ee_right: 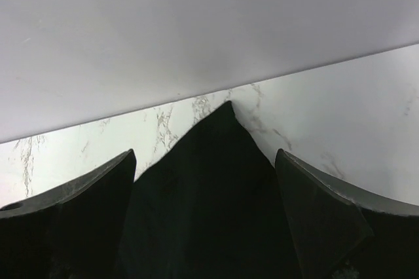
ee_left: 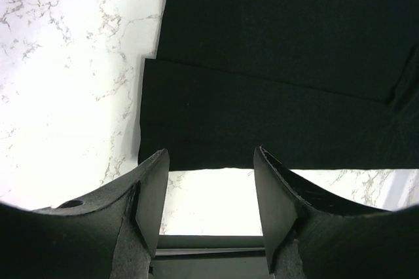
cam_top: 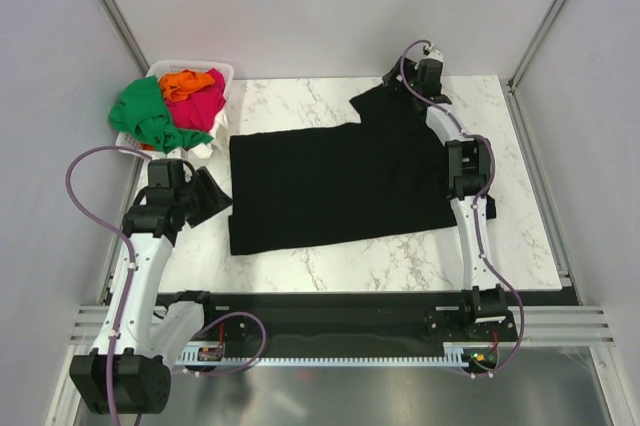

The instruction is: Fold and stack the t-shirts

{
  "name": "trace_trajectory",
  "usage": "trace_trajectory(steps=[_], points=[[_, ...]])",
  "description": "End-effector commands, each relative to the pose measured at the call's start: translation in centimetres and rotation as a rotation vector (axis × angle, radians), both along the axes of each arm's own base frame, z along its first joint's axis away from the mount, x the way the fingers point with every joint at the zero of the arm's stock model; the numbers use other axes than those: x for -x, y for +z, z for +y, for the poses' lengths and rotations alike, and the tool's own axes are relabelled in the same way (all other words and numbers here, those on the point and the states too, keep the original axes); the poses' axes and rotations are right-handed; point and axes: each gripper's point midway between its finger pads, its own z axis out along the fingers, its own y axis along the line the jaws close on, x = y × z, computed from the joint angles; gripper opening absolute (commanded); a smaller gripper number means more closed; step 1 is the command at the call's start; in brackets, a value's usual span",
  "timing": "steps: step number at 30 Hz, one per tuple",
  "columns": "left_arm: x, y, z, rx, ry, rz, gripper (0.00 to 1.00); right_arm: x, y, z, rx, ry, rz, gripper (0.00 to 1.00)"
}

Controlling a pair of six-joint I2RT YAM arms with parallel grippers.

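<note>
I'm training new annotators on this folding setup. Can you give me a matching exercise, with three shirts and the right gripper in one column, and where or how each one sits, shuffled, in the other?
Column one:
1. black t-shirt
2. green t-shirt
3. orange t-shirt
4. right gripper

Column two:
A. draped over the left rim of the basket
B. open at a far corner of the black t-shirt
C. spread flat on the table
D. in the basket, beside the pink-red t-shirt

Pairs: 1-C, 2-A, 3-D, 4-B
</note>
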Motion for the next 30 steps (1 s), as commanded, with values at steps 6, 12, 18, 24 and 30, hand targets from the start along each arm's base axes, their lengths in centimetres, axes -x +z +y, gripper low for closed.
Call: trace_trajectory(steps=[6,12,18,24,30], points=[[-0.4,0.8,0.8,-0.042,0.011,-0.058,0.61,-1.8,1.1,0.4,0.04,-0.038,-0.107,0.92],[-0.4,0.8,0.7,-0.04,0.009,-0.055,0.61,-0.8,0.2,0.8,0.067,-0.019,-0.045,0.56],[-0.4,0.9,0.8,-0.041,0.016,-0.061,0.61,-0.2,1.0,0.7,0.082,0.003,-0.032,0.0],[-0.8,-0.2,1.0,-0.047,0.018,-0.024,0.61,2.1,5.3,-2.5,0.099,-0.072,-0.017,0.0],[-4.9,-1.1,0.1,-0.024,-0.032,0.019,0.6,9.1,11.4,-8.3,0.05,-0.261,0.002,0.0]])
